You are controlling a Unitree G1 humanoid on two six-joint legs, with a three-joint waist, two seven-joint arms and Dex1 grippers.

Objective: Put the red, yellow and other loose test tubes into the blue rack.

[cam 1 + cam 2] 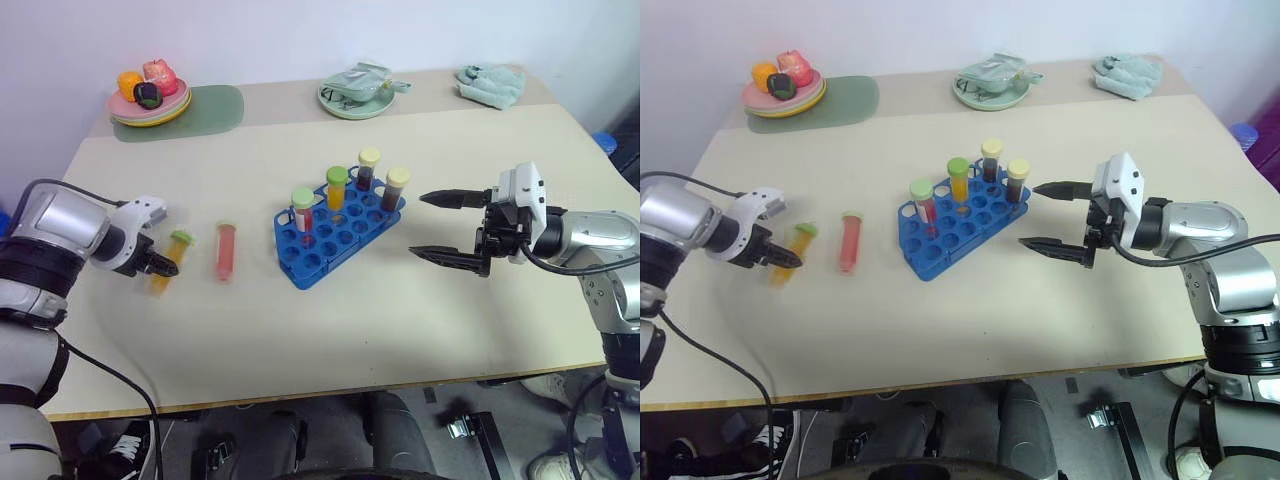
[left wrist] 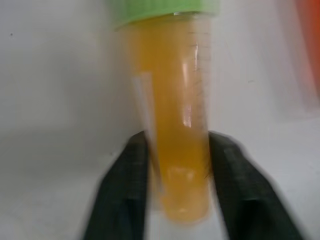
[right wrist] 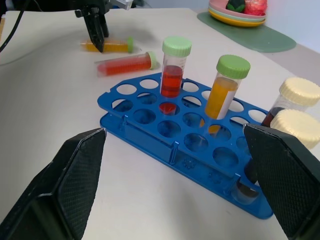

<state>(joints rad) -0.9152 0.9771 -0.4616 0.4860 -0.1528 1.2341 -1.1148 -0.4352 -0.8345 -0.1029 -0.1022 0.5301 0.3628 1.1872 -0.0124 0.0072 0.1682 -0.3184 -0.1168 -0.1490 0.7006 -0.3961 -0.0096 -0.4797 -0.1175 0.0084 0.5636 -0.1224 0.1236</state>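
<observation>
An orange-yellow test tube (image 1: pixel 167 270) with a green cap lies on the table at the left. My left gripper (image 1: pixel 160 265) is shut on its lower end, and the black fingers (image 2: pixel 125 190) press both sides of it. A red test tube (image 1: pixel 225 250) lies loose just to its right. The blue rack (image 1: pixel 320 262) stands mid-table with several capped tubes upright in its far holes: one red (image 1: pixel 303 212), one orange (image 1: pixel 337 190) and two dark ones (image 1: pixel 397 190). My right gripper (image 1: pixel 415 225) hovers open to the right of the rack, pointing at it, with nothing between its fingers.
A stack of plates with toy food (image 1: pixel 150 100) sits on a green mat (image 1: pixel 215 108) at the back left. A green plate with a packet (image 1: pixel 357 95) and a crumpled cloth (image 1: pixel 490 85) lie along the back edge. The table's front edge runs close below both arms.
</observation>
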